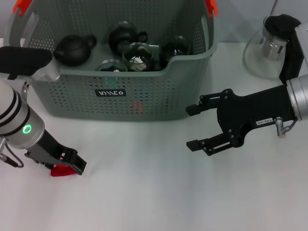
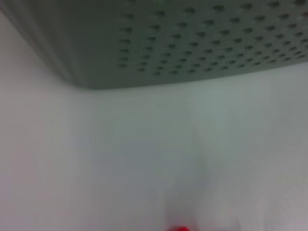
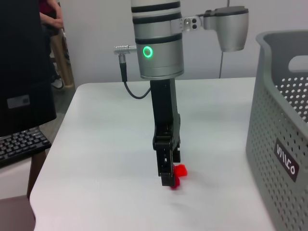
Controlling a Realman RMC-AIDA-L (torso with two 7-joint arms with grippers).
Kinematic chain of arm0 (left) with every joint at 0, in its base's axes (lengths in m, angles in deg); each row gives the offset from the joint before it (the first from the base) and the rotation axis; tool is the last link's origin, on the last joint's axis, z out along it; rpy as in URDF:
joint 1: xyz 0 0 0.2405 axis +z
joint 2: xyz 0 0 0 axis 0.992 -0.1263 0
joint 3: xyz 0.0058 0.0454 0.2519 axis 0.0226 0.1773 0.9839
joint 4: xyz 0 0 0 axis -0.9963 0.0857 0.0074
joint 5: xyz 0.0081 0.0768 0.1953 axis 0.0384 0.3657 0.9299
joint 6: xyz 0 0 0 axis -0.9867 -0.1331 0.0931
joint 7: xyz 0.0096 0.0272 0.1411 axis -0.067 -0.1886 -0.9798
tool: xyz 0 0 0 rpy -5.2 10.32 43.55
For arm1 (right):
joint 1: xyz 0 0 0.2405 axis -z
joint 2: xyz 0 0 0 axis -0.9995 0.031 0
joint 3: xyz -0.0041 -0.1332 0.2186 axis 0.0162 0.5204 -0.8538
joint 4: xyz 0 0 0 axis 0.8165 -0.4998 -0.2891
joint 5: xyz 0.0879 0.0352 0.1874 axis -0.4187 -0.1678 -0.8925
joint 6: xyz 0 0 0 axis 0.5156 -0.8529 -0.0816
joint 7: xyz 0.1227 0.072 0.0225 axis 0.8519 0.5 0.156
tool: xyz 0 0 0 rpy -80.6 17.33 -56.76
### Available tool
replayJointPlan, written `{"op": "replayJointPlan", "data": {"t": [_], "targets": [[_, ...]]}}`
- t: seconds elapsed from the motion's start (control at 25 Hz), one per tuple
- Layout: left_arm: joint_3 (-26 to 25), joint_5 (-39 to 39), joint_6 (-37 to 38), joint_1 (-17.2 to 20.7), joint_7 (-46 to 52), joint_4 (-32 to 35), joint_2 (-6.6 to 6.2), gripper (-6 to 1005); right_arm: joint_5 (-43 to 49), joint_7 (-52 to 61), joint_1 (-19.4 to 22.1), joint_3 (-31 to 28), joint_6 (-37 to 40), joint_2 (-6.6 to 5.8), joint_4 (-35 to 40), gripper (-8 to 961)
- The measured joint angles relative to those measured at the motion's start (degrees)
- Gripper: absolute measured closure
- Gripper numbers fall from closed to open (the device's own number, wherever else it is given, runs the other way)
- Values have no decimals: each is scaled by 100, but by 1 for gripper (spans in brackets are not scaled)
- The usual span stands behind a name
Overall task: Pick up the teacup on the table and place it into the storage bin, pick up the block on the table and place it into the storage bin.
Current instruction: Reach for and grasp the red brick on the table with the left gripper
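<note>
The jaws of the left gripper are down at the worktop and open at the red block, which sits in front of the storage bin, off its left front corner and a little apart from its wall. The right wrist view shows that gripper standing nearly upright over the block, the block not yet gripped, with most of it sticking out to one side. The left wrist view shows only a sliver of the block at the frame's edge, with the bin's perforated wall beyond it.

The jaws of the right gripper are spread wide and hold nothing; it hovers above the worktop just off the bin's right front corner. Inside the bin lie dark teapots and glass cups, so the teacup part looks done. A glass pitcher stands to the right of the bin.

The risks, as I judge them:
- An off-centre hold could let the block twist or slip out on the lift.
- The bin's front wall is tall. A low carry could knock the block against its rim.
- A release from high up could drop the block onto the glass cups.
</note>
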Motion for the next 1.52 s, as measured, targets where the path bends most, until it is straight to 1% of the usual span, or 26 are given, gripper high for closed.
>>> {"op": "replayJointPlan", "data": {"t": [0.4, 0.6, 0.88, 1.12, 1.28, 1.36, 1.52], "targets": [[0, 6, -10, -6, -9, -34, -35, 220, 0, -10, -13, -9, -10, 0, 0, 93], [-28, 9, -6, -28, -207, -28, -118, 221, 0, -10, -2, -17, -34, 0, 0, 93], [-505, -7, 123, 10, -1381, 278, -148, 222, 0, 3, 6, -257, -24, 37, 0, 94], [-923, -21, 356, 92, -2923, 553, -147, 221, -121, 17, 16, -366, -99, 53, -135, 94], [-1009, -23, 454, 184, -3752, 762, -111, 221, -246, 4, 19, -402, -256, 58, -310, 95], [-994, -21, 510, 218, -4150, 829, -97, 221, -280, 10, 18, -399, -347, 85, -363, 95], [-1080, -16, 601, 267, -4764, 953, -105, 220, -360, 60, -12, -384, -492, 124, -465, 95]]}}
